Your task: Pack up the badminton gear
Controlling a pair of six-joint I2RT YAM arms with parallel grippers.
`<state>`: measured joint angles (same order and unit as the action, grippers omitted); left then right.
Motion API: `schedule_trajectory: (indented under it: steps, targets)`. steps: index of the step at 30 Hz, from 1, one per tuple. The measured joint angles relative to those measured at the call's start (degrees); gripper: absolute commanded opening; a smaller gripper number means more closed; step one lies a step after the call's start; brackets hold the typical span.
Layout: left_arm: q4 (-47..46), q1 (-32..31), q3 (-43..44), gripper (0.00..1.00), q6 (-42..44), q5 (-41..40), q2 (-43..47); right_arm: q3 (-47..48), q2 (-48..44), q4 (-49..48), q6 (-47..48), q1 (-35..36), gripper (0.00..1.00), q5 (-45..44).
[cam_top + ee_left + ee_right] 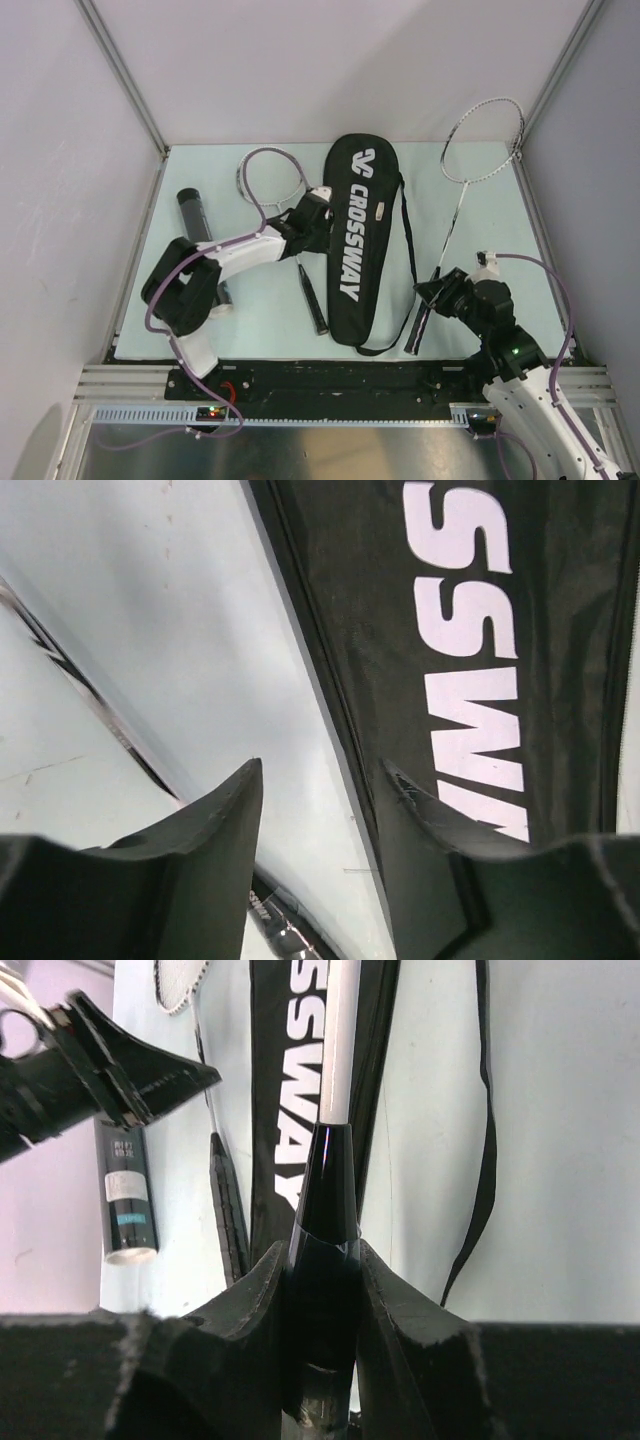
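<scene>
Bag (358, 240) lengthwise, wide end far (roughly)

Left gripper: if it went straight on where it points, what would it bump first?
Most likely the left edge of the black CROSSWAY bag, just ahead of the left gripper, whose jaws stand open. It could touch the bare table beside that edge first; the depth is hard to judge.
</scene>
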<state>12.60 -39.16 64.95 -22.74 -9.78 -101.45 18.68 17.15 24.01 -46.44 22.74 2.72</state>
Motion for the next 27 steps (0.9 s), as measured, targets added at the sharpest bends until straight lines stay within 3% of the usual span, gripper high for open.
schedule_trajectory:
  steps: [7, 12, 18, 27]
  targets:
    - [1.9, -1.9, 0.0, 0.58, 4.4, 0.6, 6.8, 0.0, 1.1, 2.5, -1.2, 2.1, 0.00, 1.5]
    - [1.9, -11.5, 0.3, 0.57, 4.0, 0.7, 8.3, 0.0, 0.5, 6.0, -3.0, 4.2, 0.00, 2.3]
    - [2.1, -22.3, 3.1, 0.52, 0.9, 0.0, 4.9, 0.0, -4.3, 9.7, -4.6, 6.2, 0.00, 1.5]
    - [2.2, -24.5, 5.1, 0.53, -2.4, -1.2, -4.2, 0.0, -8.5, 12.8, -6.5, 7.4, 0.00, 0.0]
